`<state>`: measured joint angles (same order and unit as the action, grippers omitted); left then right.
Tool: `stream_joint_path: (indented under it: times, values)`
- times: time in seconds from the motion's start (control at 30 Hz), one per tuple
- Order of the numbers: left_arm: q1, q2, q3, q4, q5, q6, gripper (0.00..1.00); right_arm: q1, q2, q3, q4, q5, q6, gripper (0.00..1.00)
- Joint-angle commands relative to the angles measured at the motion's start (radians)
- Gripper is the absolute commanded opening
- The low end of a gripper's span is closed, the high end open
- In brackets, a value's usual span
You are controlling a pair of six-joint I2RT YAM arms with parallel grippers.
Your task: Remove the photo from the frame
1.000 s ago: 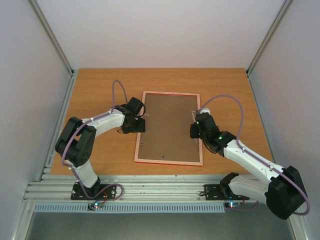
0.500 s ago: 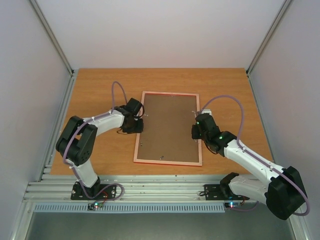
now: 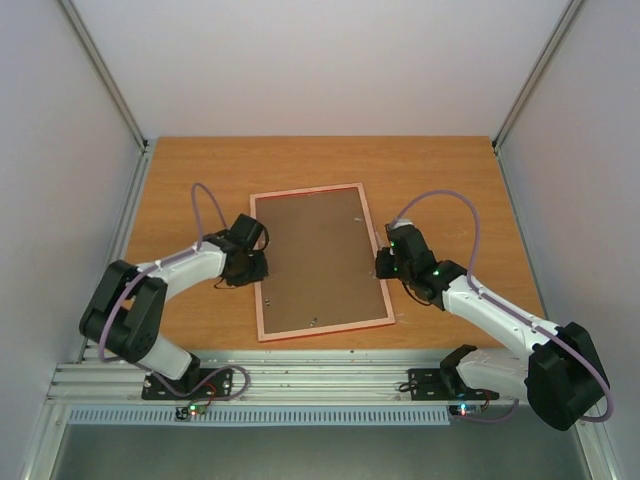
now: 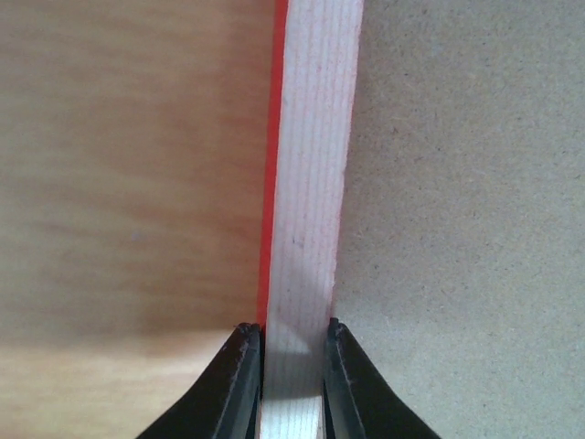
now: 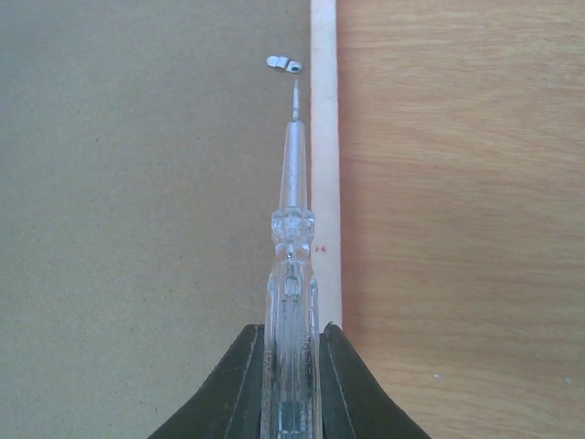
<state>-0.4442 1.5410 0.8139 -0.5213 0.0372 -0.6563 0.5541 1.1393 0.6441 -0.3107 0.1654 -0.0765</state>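
The red frame point(image 3: 326, 329) lies face down on the table with its brown backing board point(image 3: 318, 260) upward. The photo is hidden beneath that board. My left gripper point(image 3: 258, 265) is shut on the frame's left rail; in the left wrist view the pale rail point(image 4: 315, 165) with its red edge sits pinched between the left gripper's point(image 4: 294, 327) black fingers. My right gripper point(image 3: 383, 262) is at the frame's right rail, shut on a clear-handled screwdriver point(image 5: 292, 183). The screwdriver's tip points at a small metal clip point(image 5: 284, 64) on the board beside the rail point(image 5: 324, 137).
The wooden table point(image 3: 450, 190) extends around the frame. Grey walls and metal posts enclose the table on three sides. An aluminium rail point(image 3: 300, 375) carrying both arm bases runs along the near edge.
The left gripper closed on the frame's left rail and pulled it leftward; the frame shifted left and turned slightly. The right gripper stayed almost in place, still holding the screwdriver.
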Motion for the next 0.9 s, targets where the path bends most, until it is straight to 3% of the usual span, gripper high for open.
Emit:
stream_joint_path:
  times: [0.0, 0.23, 0.43, 0.6, 0.77, 0.87]
  values:
    - [0.009, -0.089, -0.077, 0.016, -0.064, -0.194, 0.14, -0.005, 0.005, -0.027, 0.079, -0.054, -0.013, 0.01]
    - [0.003, -0.179, -0.231, 0.161, 0.047, -0.404, 0.14, -0.005, 0.008, -0.061, 0.129, -0.119, -0.009, 0.01]
    - [-0.08, -0.188, -0.294, 0.289, 0.086, -0.593, 0.15, -0.005, 0.004, -0.068, 0.143, -0.152, -0.008, 0.01]
    - [-0.19, -0.212, -0.249, 0.23, 0.026, -0.658, 0.24, -0.005, 0.004, -0.072, 0.153, -0.193, 0.0, 0.01]
    - [-0.221, -0.215, -0.241, 0.21, 0.028, -0.681, 0.33, -0.005, -0.002, -0.072, 0.149, -0.2, 0.001, 0.01]
    - [-0.221, -0.245, -0.21, 0.103, -0.028, -0.657, 0.39, -0.005, -0.003, -0.072, 0.147, -0.199, 0.0, 0.01]
